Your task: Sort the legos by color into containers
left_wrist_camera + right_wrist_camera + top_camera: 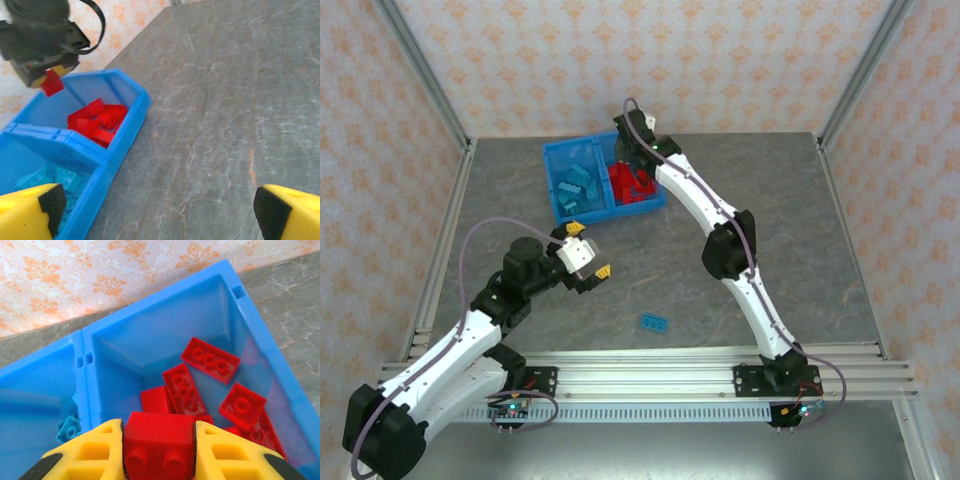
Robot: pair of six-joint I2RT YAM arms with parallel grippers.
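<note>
The blue bin (556, 188) stands at the back of the table, split by a middle wall (85, 385). Its left compartment holds teal legos (578, 185), its right one red legos (632, 186). My right gripper (159, 452) hangs over the right compartment, shut on a red lego (159, 440), studs facing the camera. Several red legos (210, 357) lie below it. The left wrist view shows that gripper (47, 75) with the red lego (52, 84) above the bin. My left gripper (588, 250) stands open over bare table just in front of the bin, nothing between its fingertips (47, 202).
One teal lego (654, 321) lies alone on the grey table in front of the arms, nearer the front rail. Aluminium frame posts (430, 90) and patterned walls close in the sides and back. The right arm (720, 240) reaches diagonally across the table's middle.
</note>
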